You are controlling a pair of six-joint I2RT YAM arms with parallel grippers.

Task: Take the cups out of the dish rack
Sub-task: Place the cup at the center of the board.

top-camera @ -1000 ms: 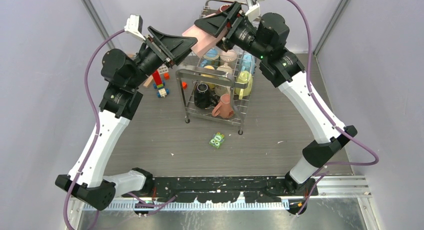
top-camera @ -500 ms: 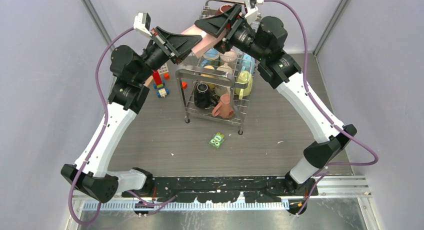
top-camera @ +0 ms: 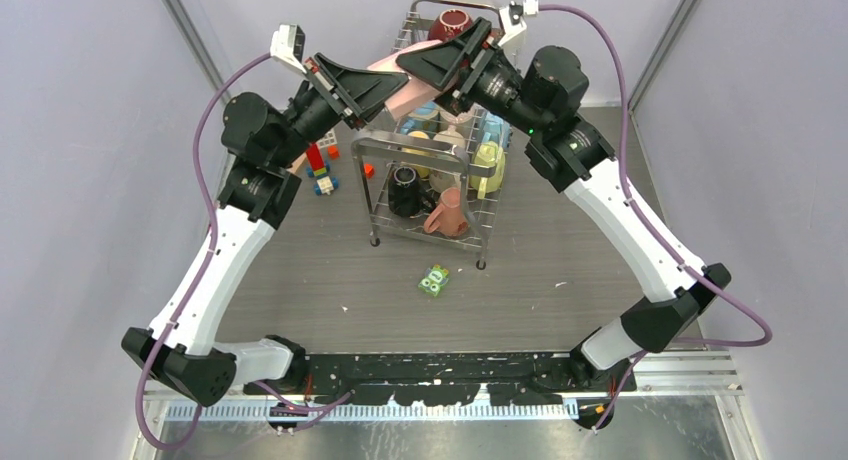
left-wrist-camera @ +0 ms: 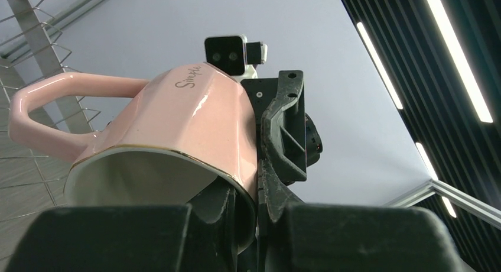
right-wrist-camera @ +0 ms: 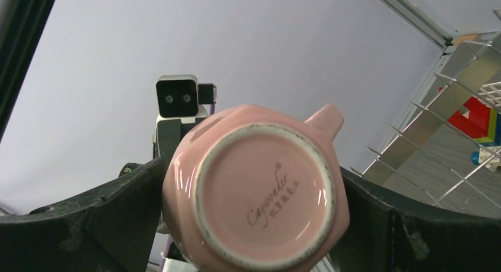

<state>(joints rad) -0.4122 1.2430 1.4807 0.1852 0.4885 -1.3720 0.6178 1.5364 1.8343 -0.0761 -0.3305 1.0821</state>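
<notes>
Left wrist view: left pincer (left-wrist-camera: pixel 245 216) clenched on the rim of the pink mug (left-wrist-camera: pixel 177 118). Only the right wrist view shows the mug's base, with the right pincer (right-wrist-camera: pixel 254 236) released and flanking it. Overhead: mug aloft above rack (top-camera: pixel 400 143).

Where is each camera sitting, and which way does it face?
Top external: above, behind the arm bases, looking down on dish rack and both arms.
Left wrist: on left arm, looking up past the left claw into the pink mug's mouth.
Right wrist: on right arm, facing the mug's base between the right claw's fingers.
Shared: both wrist views show the pink mug and the other wrist's camera.
</notes>
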